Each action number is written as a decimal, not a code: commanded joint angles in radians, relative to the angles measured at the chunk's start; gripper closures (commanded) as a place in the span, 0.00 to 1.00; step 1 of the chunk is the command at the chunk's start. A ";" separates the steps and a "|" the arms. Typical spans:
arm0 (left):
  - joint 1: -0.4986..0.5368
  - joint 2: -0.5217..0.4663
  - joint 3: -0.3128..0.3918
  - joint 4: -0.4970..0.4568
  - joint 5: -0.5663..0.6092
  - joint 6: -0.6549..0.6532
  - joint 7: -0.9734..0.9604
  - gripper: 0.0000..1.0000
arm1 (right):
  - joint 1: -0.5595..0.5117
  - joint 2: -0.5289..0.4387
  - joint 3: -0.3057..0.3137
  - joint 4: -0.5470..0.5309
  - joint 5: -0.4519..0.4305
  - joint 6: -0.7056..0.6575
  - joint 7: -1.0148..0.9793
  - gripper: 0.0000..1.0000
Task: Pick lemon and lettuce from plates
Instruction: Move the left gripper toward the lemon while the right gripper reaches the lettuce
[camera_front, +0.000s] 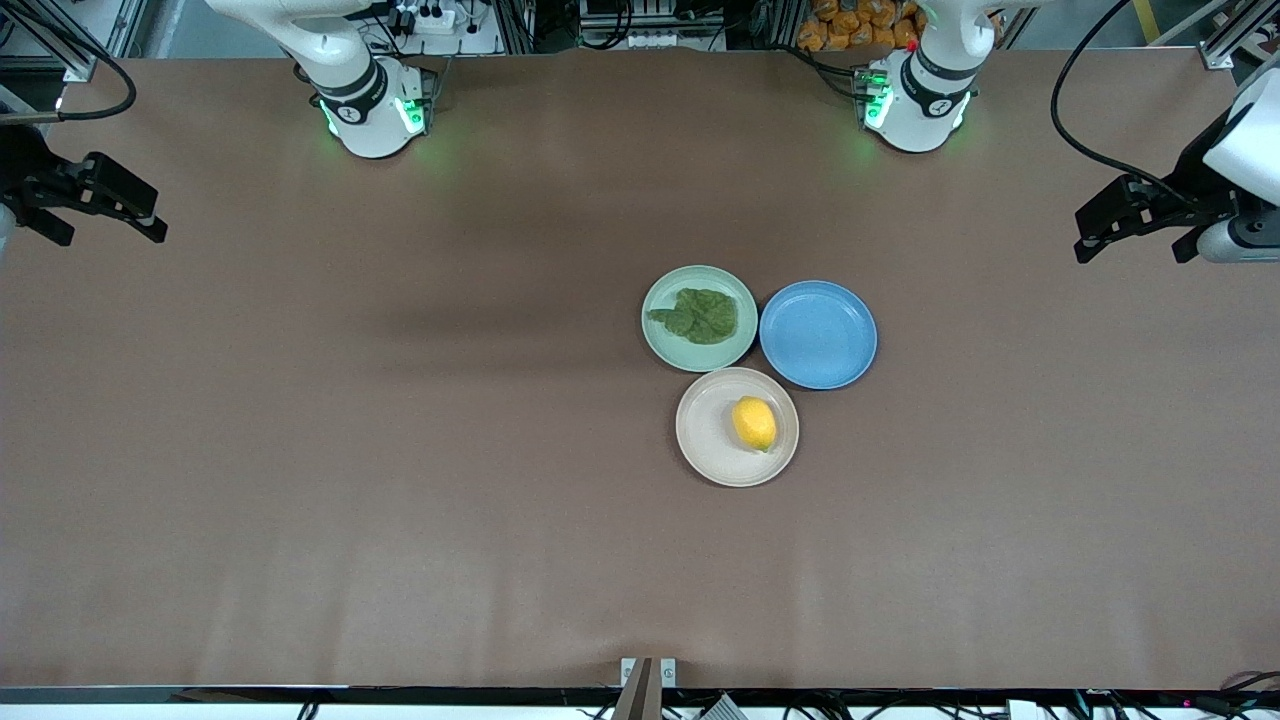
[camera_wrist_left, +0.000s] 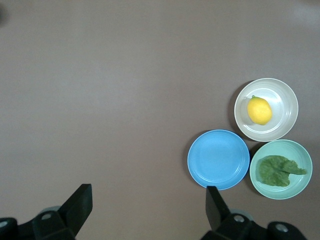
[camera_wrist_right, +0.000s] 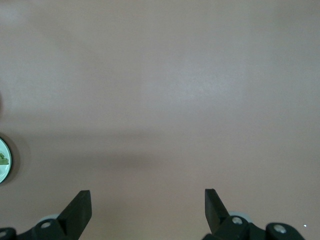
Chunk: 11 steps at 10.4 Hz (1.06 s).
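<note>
Both arms parked wide, waiting. Left gripper (camera_front: 1135, 232) up in the air over the bench edge at the left arm's end, fingers spread wide, nothing held. Right gripper (camera_front: 115, 205) same pose over the edge at the right arm's end, fingers apart, empty.

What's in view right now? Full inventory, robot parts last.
lemon: 1, yellow, on the beige plate
lettuce: 1, dark green, on the mint plate
beige plate: 1, cream, nearest the front camera
mint plate: 1, pale green, beside the blue plate
blue plate: 1, blue, bare, toward the left arm's end
table: 1, brown
left gripper: open, over its table end, waiting
right gripper: open, over its table end, waiting
</note>
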 joint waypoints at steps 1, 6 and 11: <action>-0.001 -0.010 -0.009 0.009 0.009 -0.021 0.029 0.00 | -0.007 -0.028 0.004 -0.025 0.018 0.003 -0.012 0.00; -0.012 0.055 -0.016 0.011 0.003 -0.013 0.010 0.00 | -0.007 -0.027 0.006 -0.021 0.043 0.003 0.001 0.00; -0.115 0.269 -0.021 0.018 -0.002 0.195 -0.066 0.00 | 0.031 -0.013 0.043 -0.021 0.078 0.022 0.110 0.00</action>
